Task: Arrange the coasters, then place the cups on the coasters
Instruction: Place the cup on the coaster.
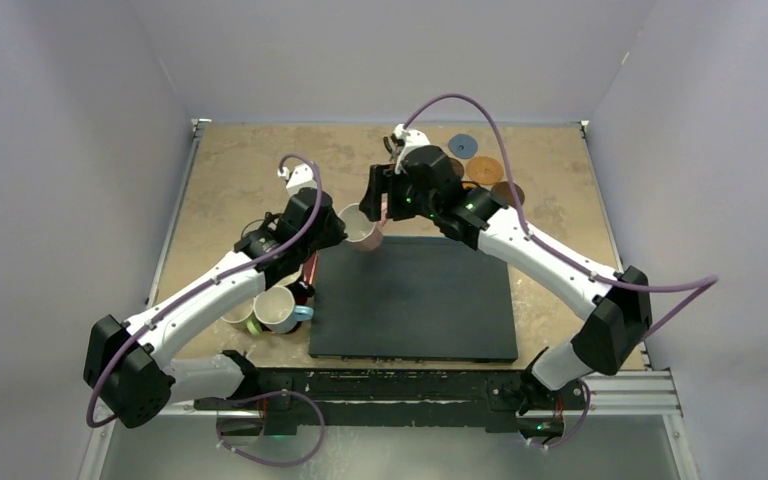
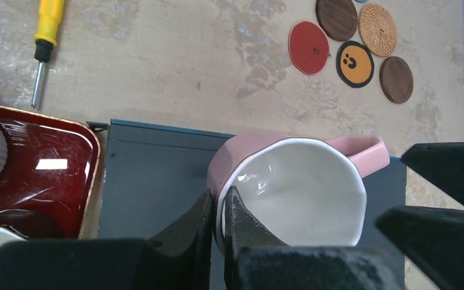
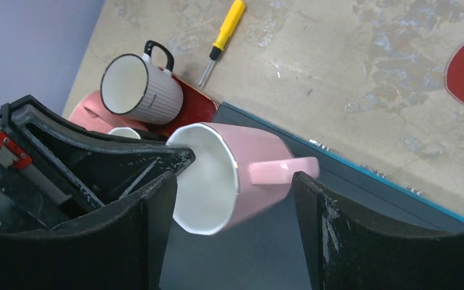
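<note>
**Pink cup mid-handover above the mat**

My left jaws pinch the rim of the pale pink cup [image 2: 290,193], which hangs over the upper left corner of the black mat [image 1: 415,300]. My right jaws stand spread either side of its handle. I judge this a handover: right must close firmly before left lets go. Six coasters [image 2: 354,63] cluster upper right, already arranged in a triangle. I count four cups; the arm may hide others
</note>
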### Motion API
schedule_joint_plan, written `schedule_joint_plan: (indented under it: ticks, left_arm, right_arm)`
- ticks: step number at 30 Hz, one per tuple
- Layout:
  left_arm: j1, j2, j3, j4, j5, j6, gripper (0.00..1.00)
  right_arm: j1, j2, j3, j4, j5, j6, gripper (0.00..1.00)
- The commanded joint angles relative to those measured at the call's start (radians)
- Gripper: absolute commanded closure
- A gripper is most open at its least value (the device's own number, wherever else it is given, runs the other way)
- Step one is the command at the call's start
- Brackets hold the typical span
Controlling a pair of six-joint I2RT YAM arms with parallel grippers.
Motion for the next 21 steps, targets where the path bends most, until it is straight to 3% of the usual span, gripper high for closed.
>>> schedule_joint_plan:
  ticks: [1, 6, 14, 16, 21]
  left_arm:
    - [-0.023, -0.035, 0.005, 0.133, -0.072, -0.074, 1.00]
    - [-0.029, -0.064, -0.018, 0.128, -0.103, -0.080, 1.00]
    - [-0.040, -0.119, -0.080, 0.166, -0.110, -0.140, 1.00]
    - [-0.042, -0.123, -0.091, 0.167, -0.104, -0.146, 1.00]
    - [-0.044, -0.139, -0.126, 0.193, -0.063, -0.162, 1.00]
  right_arm:
    - [0.066, 0.054, 0.091, -0.115, 0.169, 0.018, 0.28]
    - [0.130, 0.118, 0.128, -0.193, 0.266, 0.021, 0.33]
    - [0.219, 0.228, 0.217, -0.309, 0.440, 0.053, 0.54]
    - [0.220, 0.243, 0.212, -0.298, 0.437, 0.059, 0.63]
    - [0.219, 0.263, 0.235, -0.328, 0.437, 0.077, 1.00]
